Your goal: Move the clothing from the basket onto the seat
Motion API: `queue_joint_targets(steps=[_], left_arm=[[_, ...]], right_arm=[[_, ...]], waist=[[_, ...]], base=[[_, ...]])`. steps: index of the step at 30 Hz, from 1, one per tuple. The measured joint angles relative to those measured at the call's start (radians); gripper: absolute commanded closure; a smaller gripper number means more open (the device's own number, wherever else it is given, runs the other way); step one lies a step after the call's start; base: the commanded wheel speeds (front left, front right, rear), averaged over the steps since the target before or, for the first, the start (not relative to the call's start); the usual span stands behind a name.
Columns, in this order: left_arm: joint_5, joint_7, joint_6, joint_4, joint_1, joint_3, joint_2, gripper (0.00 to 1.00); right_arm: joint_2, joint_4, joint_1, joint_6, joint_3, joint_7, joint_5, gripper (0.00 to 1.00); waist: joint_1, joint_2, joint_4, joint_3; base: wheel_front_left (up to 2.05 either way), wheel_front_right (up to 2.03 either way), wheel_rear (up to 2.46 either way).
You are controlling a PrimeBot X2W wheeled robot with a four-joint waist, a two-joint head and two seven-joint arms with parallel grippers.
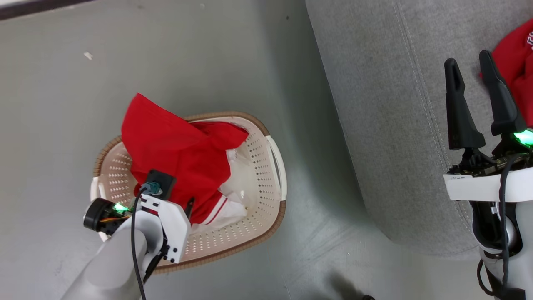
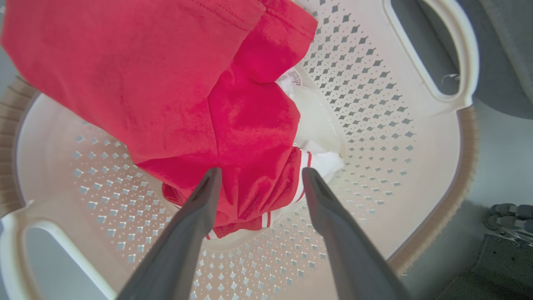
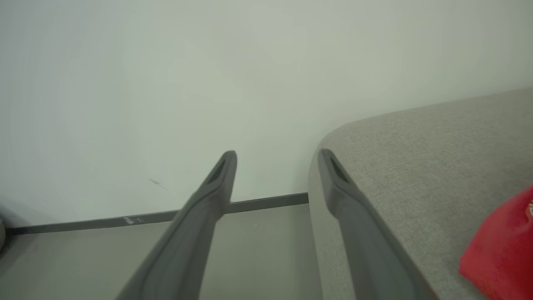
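Clothing (image 2: 233, 125) — a red heap with white striped trim — lies in the basket (image 2: 374, 125), one flap draped over the rim. Left gripper (image 2: 261, 171) hangs just above it, fingers spread; best to sink them into the thick middle fold before closing. Right gripper (image 1: 468, 60) hovers, fingers apart, over the seat (image 1: 374, 104), beside another red garment (image 1: 516, 62).

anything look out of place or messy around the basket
Yes: the red clothing is bunched in a heap, and one corner pokes out past the brown rim of the basket on the far side instead of lying inside. A small pale scrap also lies on the floor.
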Motion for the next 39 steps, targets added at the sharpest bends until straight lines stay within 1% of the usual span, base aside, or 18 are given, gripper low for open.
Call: queue_joint_targets(steps=[8,14,23,29,31,39], left_arm=[[0.027,0.010,0.000,0.078,-0.056,-0.012,0.025,0.00],[0.040,0.018,0.000,0.122,-0.091,-0.021,0.023,0.00],[0.052,0.027,-0.002,0.180,-0.149,-0.026,0.034,0.00],[0.068,0.048,-0.019,0.218,-0.179,-0.042,0.045,0.00],[0.067,0.063,-0.032,0.232,-0.184,-0.044,0.045,0.00],[0.087,0.079,-0.035,0.263,-0.234,-0.064,0.058,0.00]], right_arm=[[0.017,-0.015,-0.041,0.000,0.013,0.000,0.000,0.00],[0.034,-0.022,-0.074,0.000,0.033,0.000,0.000,0.00],[0.049,-0.021,-0.127,0.000,0.073,0.000,0.000,0.00],[0.058,-0.017,-0.162,0.000,0.078,0.000,0.001,0.00],[0.061,-0.016,-0.171,0.000,0.082,0.000,0.003,0.00],[0.074,-0.008,-0.205,0.000,0.095,0.000,0.003,0.00]], waist=[[0.0000,0.0000,-0.041,0.072],[0.0000,0.0000,-0.072,0.121],[0.0000,0.0000,-0.113,0.190],[0.0000,0.0000,-0.135,0.229],[0.0000,0.0000,-0.142,0.241],[0.0000,0.0000,-0.167,0.286]], base=[[0.00,0.00,0.00],[0.00,0.00,0.00],[0.00,0.00,0.00],[0.00,0.00,0.00],[0.00,0.00,0.00],[0.00,0.00,0.00]])
